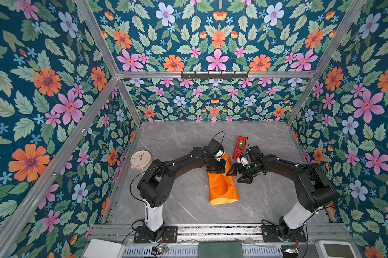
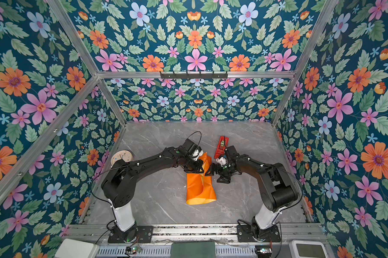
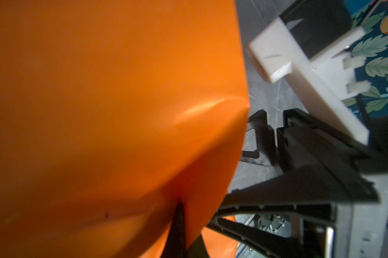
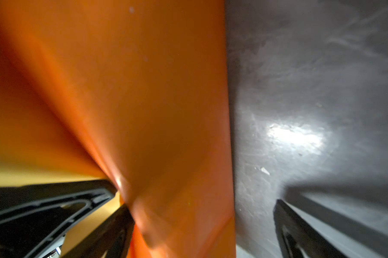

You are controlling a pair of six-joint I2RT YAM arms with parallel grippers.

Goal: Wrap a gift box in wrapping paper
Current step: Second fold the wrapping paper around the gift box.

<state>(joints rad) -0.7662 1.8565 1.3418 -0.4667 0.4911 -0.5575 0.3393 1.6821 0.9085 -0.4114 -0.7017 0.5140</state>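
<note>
Altogether one wrapping paper (image 1: 222,187), one dispenser (image 1: 239,147), one clock (image 1: 140,159)

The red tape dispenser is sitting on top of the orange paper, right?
No. The red tape dispenser sits on the grey marble table, beside the orange wrapping paper's far end, not on it. Both top views show it.

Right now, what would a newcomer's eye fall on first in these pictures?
The bright orange wrapping paper, folded on the grey table. The left hand is shut on its far end; the right hand stands open at its edge. Behind lies a red tape dispenser, amid floral walls.
</note>
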